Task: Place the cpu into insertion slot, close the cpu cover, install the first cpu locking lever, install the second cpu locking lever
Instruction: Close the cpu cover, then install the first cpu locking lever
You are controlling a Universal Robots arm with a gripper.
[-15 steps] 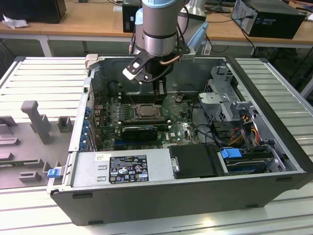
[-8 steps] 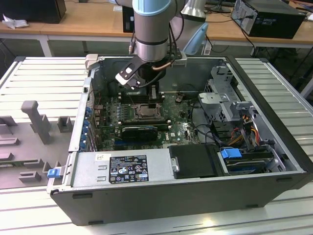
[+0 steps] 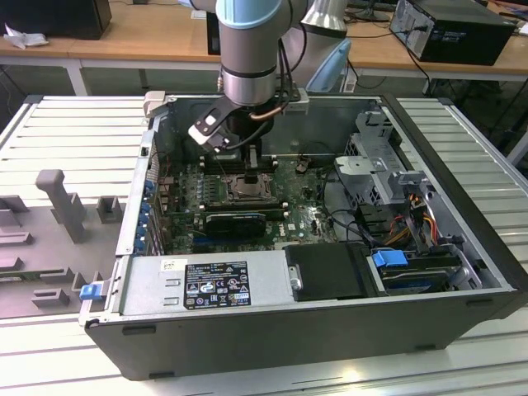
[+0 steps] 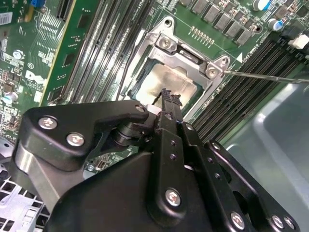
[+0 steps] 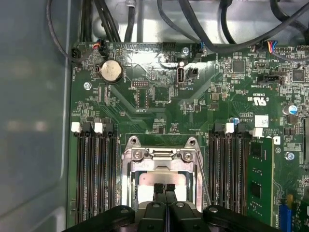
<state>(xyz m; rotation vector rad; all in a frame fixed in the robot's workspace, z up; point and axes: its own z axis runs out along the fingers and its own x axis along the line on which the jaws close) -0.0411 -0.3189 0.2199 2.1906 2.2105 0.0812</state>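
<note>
The cpu lies flat, face up, in the slot; it is square, so no long axis. The cover frames it. The gripper hangs just above, fingertips pressed together, holding nothing

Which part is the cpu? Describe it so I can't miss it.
Inside the open computer case, find the green circuit board. Between its banks of long black memory slots sits the silvery-rimmed insertion slot; the cpu is the pale, flat metal square inside it, under the gripper.

Arm straight down, wrist low, end effector with fingers pressed together at the tips
</note>
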